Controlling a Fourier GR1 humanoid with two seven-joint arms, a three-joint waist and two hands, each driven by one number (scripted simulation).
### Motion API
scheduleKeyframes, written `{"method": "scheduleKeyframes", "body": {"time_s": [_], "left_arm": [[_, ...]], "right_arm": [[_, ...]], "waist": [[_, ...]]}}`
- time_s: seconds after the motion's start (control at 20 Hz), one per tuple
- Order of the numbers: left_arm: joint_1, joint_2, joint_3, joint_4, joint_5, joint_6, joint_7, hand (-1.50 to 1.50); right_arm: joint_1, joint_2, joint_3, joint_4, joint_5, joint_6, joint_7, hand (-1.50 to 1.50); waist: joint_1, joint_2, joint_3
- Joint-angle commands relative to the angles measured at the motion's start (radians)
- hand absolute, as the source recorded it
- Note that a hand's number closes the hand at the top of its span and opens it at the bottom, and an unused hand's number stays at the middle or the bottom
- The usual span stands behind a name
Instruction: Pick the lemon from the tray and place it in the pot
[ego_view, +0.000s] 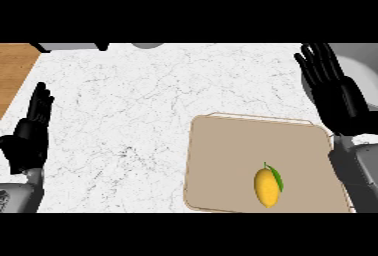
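Observation:
A yellow lemon with a green leaf lies on the beige tray, toward its near right part. My right hand is held open with straight fingers at the right edge, just beyond the tray's far right corner and well away from the lemon. My left hand rests open at the left edge, fingers pointing up, far from the tray. No pot shows clearly in view.
The white marble counter spreads left of the tray. A wooden surface borders the far left corner. Dark and grey objects peek in along the far edge. A pale grey curved shape lies behind my right hand.

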Motion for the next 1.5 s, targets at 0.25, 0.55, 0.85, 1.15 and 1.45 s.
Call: {"method": "scheduleKeyframes", "body": {"time_s": [0.25, 0.55, 0.85, 1.15, 1.45], "left_arm": [[-0.076, -0.030, 0.021, -0.104, 0.106, -0.054, 0.122, 0.00], [-0.044, -0.054, -0.011, -0.201, 0.154, -0.066, 0.243, 0.00], [-0.070, -0.030, 0.018, -0.168, 0.150, -0.102, 0.254, 0.00], [-0.042, -0.062, -0.011, -0.202, 0.110, -0.057, 0.279, 0.00], [-0.056, -0.046, 0.022, -0.209, 0.122, -0.067, 0.286, 0.00]], "right_arm": [[0.199, 0.014, -0.219, 0.317, -0.176, 0.330, -0.414, 1.50], [0.274, 0.063, -0.213, 0.521, 0.046, 0.221, -0.753, -1.50], [0.261, -0.029, -0.214, 0.654, 0.131, 0.405, -0.999, -1.50], [0.303, -0.172, -0.071, 0.425, 0.254, 0.384, -0.780, -1.50], [0.305, -0.332, 0.048, 0.221, 0.403, 0.337, -0.608, -1.50]], "waist": [[0.020, 0.017, -0.032], [0.037, 0.010, -0.034], [0.022, 0.008, -0.038], [0.012, 0.000, -0.041], [0.005, -0.002, -0.043]]}}
